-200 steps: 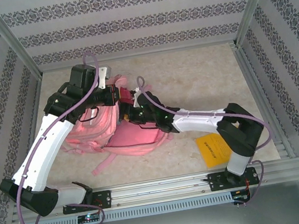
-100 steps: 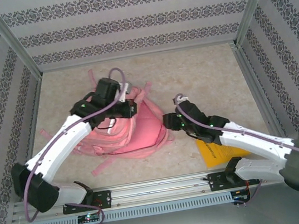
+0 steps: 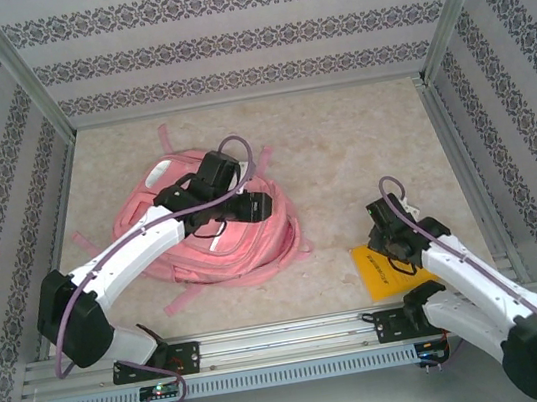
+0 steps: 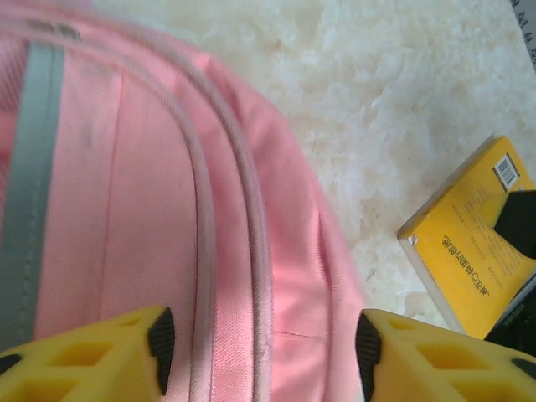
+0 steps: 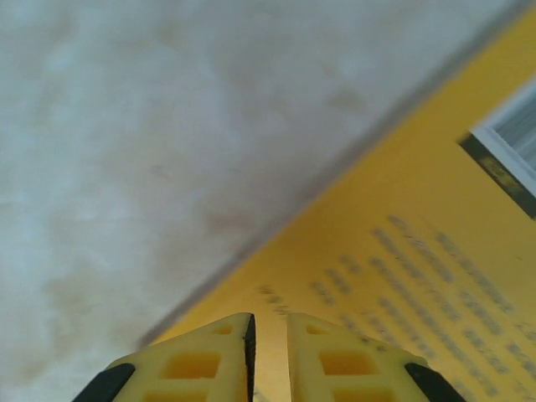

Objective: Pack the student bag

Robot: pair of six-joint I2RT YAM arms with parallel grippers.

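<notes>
Right fingers (image 5: 201,360) quit the student bag (image 3: 255,248), nearly closed, empty, over the yellow book (image 3: 375,271), probably next; left fingers (image 4: 100,352) gape empty.

The large pink fabric backpack (image 4: 151,209) is running off the picture on the left, top and bottom, the yellow fingers (image 4: 92,356) of the left gripper (image 4: 265,342) covering its near part. Beyond the right-hand finger, the flat yellow book with black print (image 4: 469,251) is being clipped by the frame and overlapped by a black shape (image 4: 521,224) too cropped to name. Ahead of the right gripper (image 5: 270,327), that book's lettering is blurring beyond reading, and its white label (image 5: 511,142) is being cut at the edge.
</notes>
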